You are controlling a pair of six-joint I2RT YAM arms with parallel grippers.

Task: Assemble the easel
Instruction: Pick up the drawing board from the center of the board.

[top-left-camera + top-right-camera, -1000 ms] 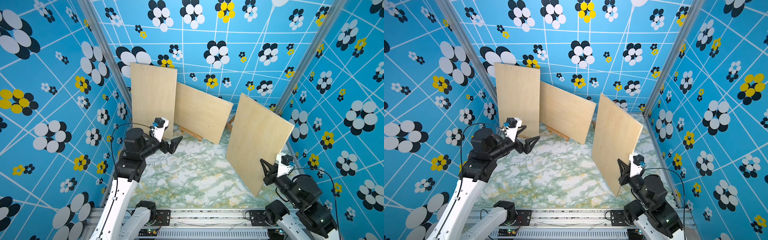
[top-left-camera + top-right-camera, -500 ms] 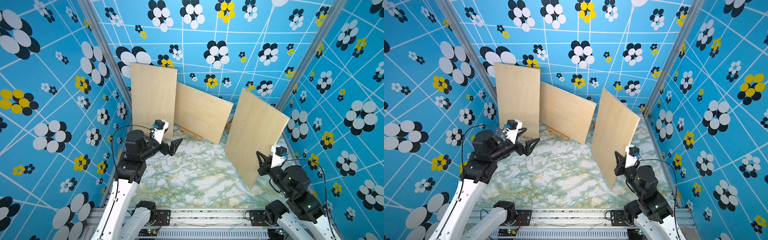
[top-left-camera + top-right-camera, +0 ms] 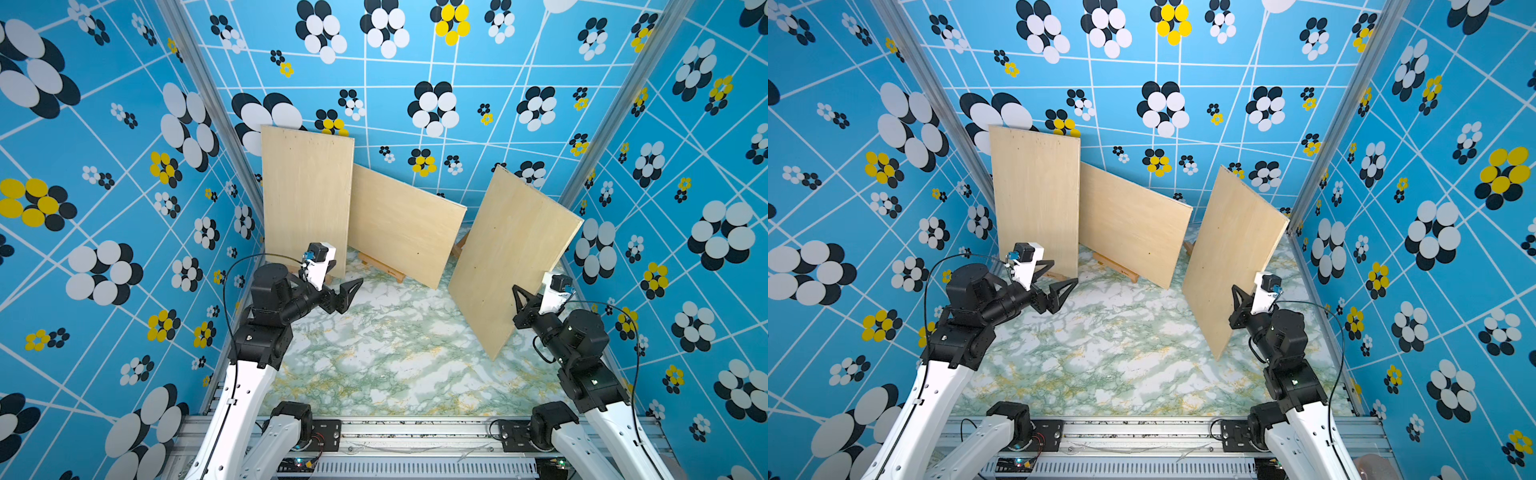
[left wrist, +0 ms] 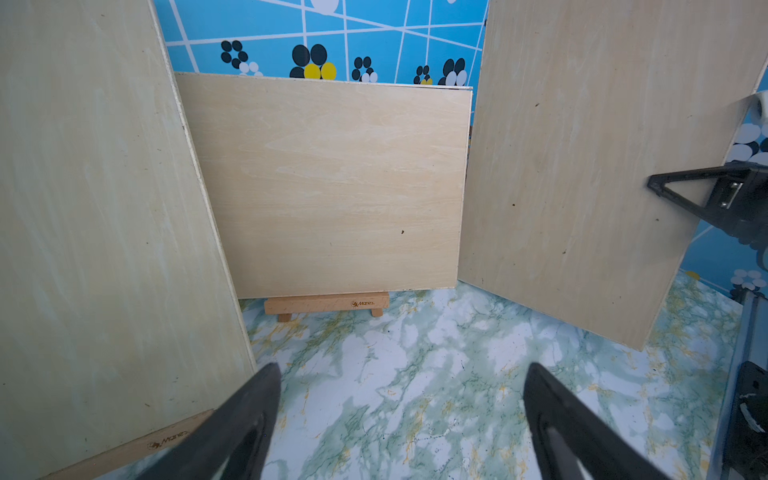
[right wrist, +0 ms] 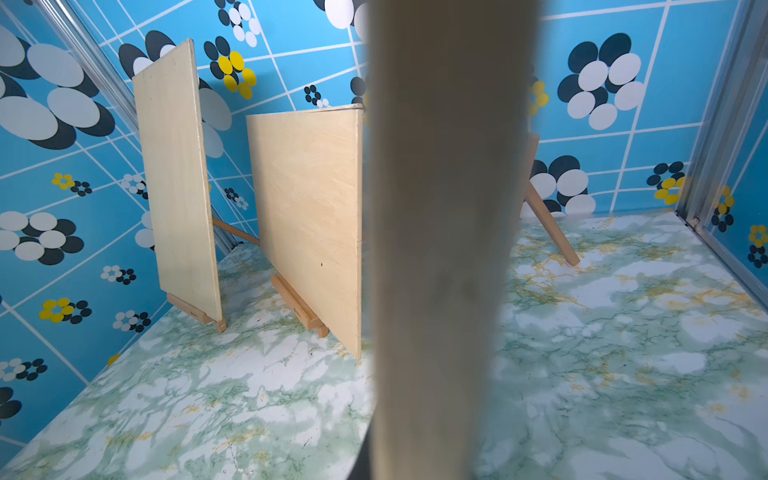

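**Right arm has carried its board up and back; left arm parked**

Since a second ago the right gripper has moved away from me toward the back wall. The loose board went with it and now rides higher in both top views. Left gripper sits where it was.

Near first. Right gripper is pinched tight on the loose board's near edge. The board is tilted, with one corner pointing down at the tabletop; can't tell whether that corner touches. Left gripper is spread wide, hanging over the tabletop just beside the left board.

Holders next:
- Left easel carries the left board, portrait, standing on the ledge.
- Middle easel carries the middle board, landscape, overhanging the ledge at both ends.
- Right easel stands back right, behind the loose board. I can't see what's on its ledge.

View differences:
- Top views give only a sliver of the right easel.
- Right wrist view shows the right easel's rear leg planted on the tabletop, plus the left easel's rear leg. It has the loose board edge-on and blurred, filling the centre.
- Left wrist view alone shows the printed marks on both ledges, and one right-gripper jaw lying flat on the loose board's face.
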